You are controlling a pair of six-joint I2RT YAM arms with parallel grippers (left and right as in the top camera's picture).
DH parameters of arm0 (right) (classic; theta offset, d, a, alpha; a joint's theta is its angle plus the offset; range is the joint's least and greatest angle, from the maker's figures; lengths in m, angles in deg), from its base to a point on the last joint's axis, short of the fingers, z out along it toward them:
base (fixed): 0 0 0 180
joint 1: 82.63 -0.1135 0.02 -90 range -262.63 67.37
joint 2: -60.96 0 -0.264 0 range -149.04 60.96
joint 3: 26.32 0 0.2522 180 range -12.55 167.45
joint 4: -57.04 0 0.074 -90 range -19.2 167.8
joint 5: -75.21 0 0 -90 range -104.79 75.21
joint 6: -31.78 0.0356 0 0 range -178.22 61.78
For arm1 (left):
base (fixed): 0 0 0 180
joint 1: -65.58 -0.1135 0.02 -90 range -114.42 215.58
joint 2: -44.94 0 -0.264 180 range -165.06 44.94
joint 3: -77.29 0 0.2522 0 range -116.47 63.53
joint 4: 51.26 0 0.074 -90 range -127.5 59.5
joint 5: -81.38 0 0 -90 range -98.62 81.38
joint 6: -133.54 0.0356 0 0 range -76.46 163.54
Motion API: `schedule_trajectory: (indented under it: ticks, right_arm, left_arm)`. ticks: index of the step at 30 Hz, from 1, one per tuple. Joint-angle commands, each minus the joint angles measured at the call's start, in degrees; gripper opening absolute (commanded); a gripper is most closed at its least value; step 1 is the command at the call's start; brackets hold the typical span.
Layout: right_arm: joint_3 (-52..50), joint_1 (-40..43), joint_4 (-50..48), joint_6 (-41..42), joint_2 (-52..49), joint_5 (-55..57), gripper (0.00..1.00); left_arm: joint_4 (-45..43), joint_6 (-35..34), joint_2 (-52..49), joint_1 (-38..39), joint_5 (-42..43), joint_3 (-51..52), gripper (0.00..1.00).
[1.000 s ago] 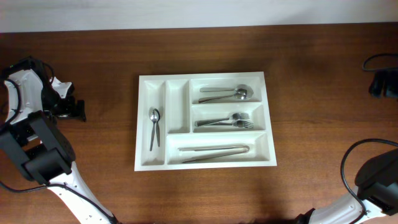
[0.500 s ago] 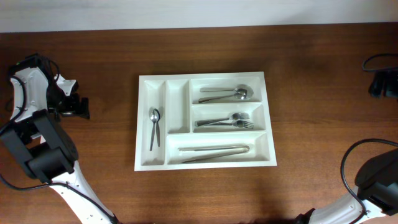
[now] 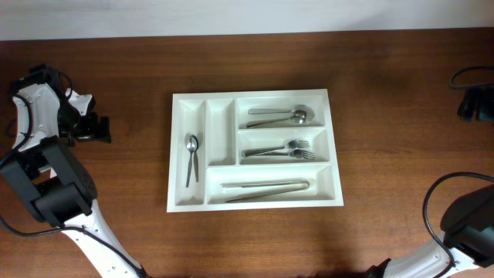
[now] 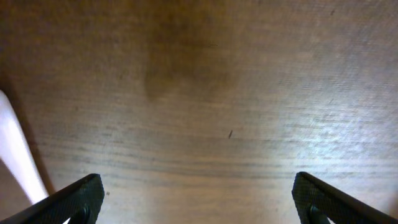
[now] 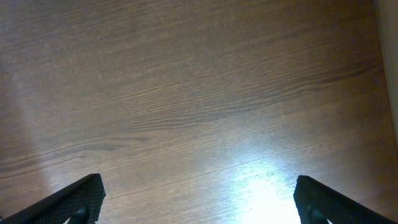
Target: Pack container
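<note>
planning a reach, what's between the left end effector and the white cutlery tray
Only bare brown wooden table, in the overhead view, separates the left end effector from the white plastic cutlery tray.

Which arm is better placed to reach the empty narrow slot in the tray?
Left. The left gripper, open and empty, sits left of the tray, on the side of the empty slot; the right gripper is farther off.
</note>
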Motion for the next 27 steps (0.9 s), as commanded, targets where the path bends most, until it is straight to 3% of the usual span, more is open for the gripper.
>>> schedule_trajectory:
  ticks: [1,7,14,27]
  right_arm:
    - [0.0,0.4,0.0,0.4,0.1,0.1,0.99]
    - [0.0,0.4,0.0,0.4,0.1,0.1,0.99]
    - [0.0,0.4,0.0,0.4,0.1,0.1,0.99]
    - [0.0,0.4,0.0,0.4,0.1,0.1,0.99]
  left_arm:
    - [-1.2,-4.0,1.0,-0.1,2.3,0.7,0.99]
    - [-3.8,-8.4,1.0,-0.2,1.9,0.7,0.99]
    - [-3.8,-2.2,1.0,-0.9,-2.9,0.7,0.99]
    - [-2.5,-0.2,1.0,-6.4,-5.9,0.7,0.99]
